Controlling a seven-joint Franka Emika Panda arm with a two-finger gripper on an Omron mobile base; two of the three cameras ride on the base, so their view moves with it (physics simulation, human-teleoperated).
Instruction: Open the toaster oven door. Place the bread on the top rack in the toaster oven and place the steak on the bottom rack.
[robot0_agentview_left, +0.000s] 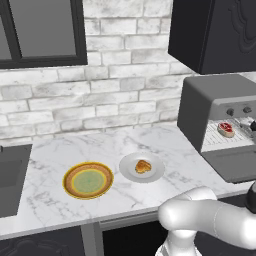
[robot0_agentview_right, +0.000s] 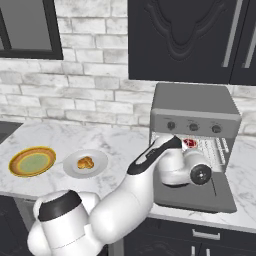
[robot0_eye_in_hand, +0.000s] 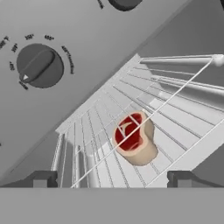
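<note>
resting on wire rack: steak (robot0_eye_in_hand: 133, 139) | fingers (robot0_eye_in_hand: 111, 178) apart | bread (robot0_agentview_left: 143, 166) on plate (robot0_agentview_left: 155, 172)

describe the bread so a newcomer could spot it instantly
Start at the toaster oven on the right of the marble counter and look left to the two plates. The bread is the small golden-brown lump on the plain white plate, the one nearer the oven; the yellow-rimmed plate with a green centre beside it holds nothing.

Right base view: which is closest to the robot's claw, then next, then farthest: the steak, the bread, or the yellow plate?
1. The steak, inside the toaster oven right by the claw.
2. The bread, on the white plate to the left.
3. The yellow plate, farthest left.
</note>
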